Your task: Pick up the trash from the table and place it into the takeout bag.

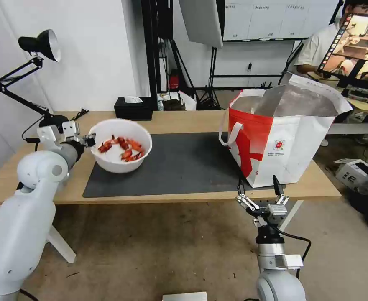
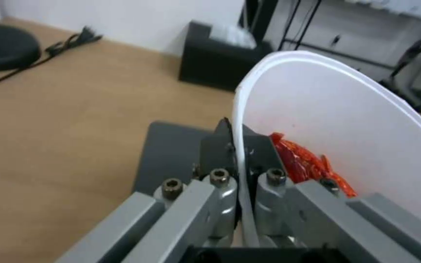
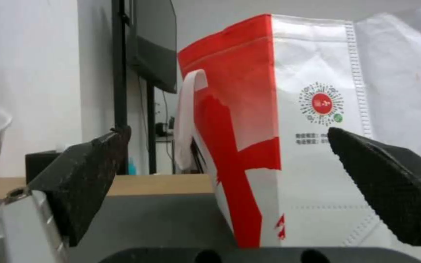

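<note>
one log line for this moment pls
left gripper: shut on bowl rim | right gripper: open, near takeout bag | bowl over mat

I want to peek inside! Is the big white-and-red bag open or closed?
Open. The white-and-red takeout bag stands upright on the light-wood table, its top spread wide, silver foil lining showing inside.

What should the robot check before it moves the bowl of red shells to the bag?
1. Left gripper pinching the bowl rim: ok, one finger inside, one outside.
2. Shells inside the bowl: ok.
3. Bowl level: cannot tell; it looks tilted in the left wrist view.
4. Bag open and upright on the table: ok.
5. Path over the mat to the bag: ok.
6. Right gripper out of the way: ok, open, at the table's front edge before the bag.
</note>
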Robot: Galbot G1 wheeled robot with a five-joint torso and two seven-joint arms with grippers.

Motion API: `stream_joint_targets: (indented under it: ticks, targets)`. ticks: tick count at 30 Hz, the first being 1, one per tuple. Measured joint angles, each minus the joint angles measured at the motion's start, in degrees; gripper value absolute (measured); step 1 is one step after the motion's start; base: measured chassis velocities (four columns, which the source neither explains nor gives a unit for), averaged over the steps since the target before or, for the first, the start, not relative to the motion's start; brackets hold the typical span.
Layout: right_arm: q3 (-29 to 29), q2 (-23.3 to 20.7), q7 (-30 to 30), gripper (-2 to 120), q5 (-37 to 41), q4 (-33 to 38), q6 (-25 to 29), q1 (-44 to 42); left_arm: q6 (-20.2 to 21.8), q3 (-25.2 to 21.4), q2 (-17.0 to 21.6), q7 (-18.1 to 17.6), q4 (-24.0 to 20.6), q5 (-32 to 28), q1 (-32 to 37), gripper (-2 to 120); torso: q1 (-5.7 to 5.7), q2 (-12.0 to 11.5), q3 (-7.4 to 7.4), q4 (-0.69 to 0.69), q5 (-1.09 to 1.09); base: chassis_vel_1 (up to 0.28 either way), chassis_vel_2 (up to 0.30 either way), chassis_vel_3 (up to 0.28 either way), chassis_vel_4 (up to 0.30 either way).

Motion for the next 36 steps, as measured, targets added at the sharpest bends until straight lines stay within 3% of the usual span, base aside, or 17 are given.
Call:
stream_joint_targets:
  ticks: [5,21,28,36]
  targets:
    - [0.6,-0.1,0.0,100,0.0,0.3,0.0,-0.5,-0.9,1.4,0.7,-1.3,-1.6,-5.3,-3.1,0,0.0,0.0,0.0,0.01,0.0,0.0,0.0,0.0,0.0]
    - [1.9,0.0,-0.2,100,-0.4,1.0,0.0,-0.9,-1.7,8.1,1.8,-3.0,-1.4,-13.5,-14.5,0,-0.01,0.0,0.0,0.01,0.0,0.0,0.0,0.0,0.0]
    - [2.7,-0.4,-0.2,100,-0.4,1.4,0.0,-1.2,-1.5,13.4,-0.4,-4.2,2.8,-16.4,-24.3,0,-0.01,0.0,0.0,0.0,0.02,0.0,0.0,0.0,0.0]
    - [3.6,-0.4,-0.2,100,-0.3,1.5,0.0,-1.3,-1.4,21.0,-7.0,-4.6,10.3,-16.0,-33.6,0,0.0,0.0,0.0,0.0,0.01,0.0,0.0,0.0,0.0]
